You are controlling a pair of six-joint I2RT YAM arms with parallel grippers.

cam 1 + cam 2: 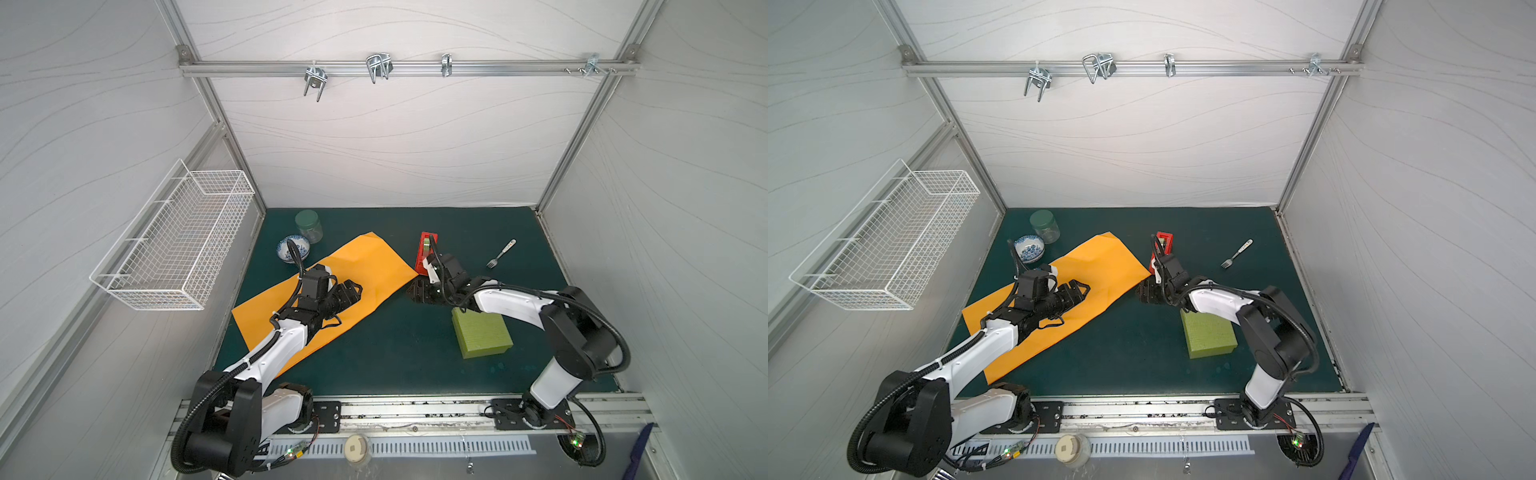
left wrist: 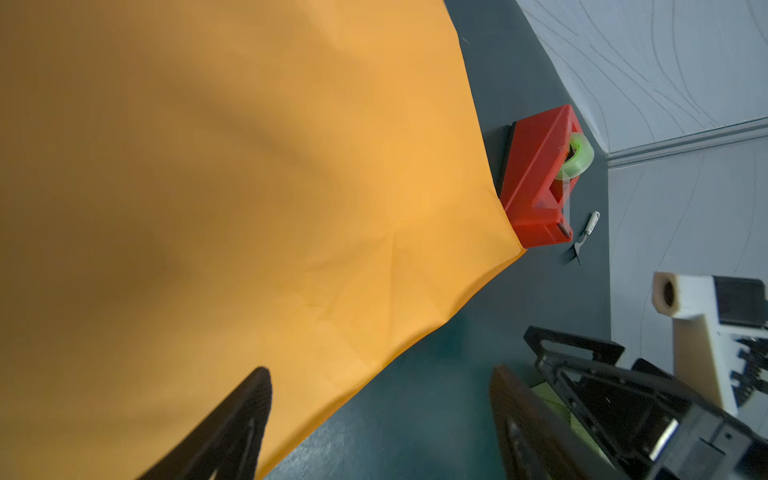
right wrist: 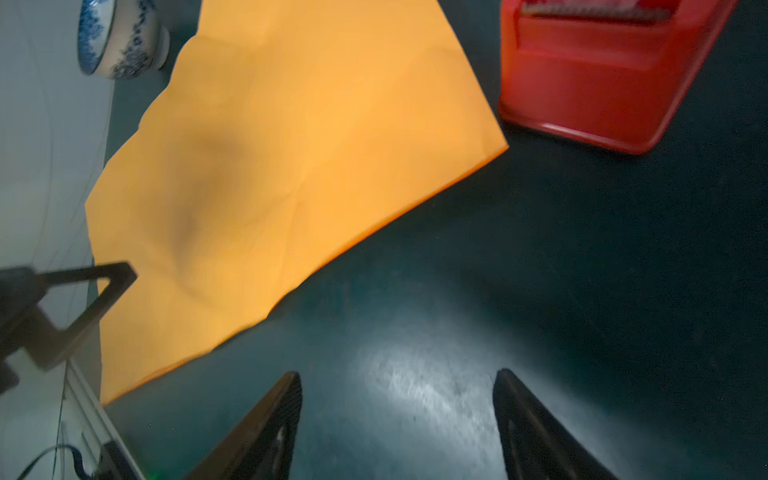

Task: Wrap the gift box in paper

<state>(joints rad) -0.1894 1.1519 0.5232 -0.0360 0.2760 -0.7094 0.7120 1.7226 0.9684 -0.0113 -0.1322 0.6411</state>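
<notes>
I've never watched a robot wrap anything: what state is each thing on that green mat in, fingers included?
paper: spread flat, creased.
gift box: unwrapped, flat on the mat, apart from the paper.
tape dispenser: upright, roll loaded.
jar: upright, lid on.
bowl: upright.
fork: lying flat.
left fingers: apart, holding nothing, over the paper.
right fingers: apart, holding nothing, over bare mat.

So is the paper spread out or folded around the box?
Spread out: the paper lies open and creased; the gift box sits apart, uncovered.

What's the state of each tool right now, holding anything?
Left tool: open, empty, over the edge of the paper.
Right tool: open, empty, above the mat.
</notes>
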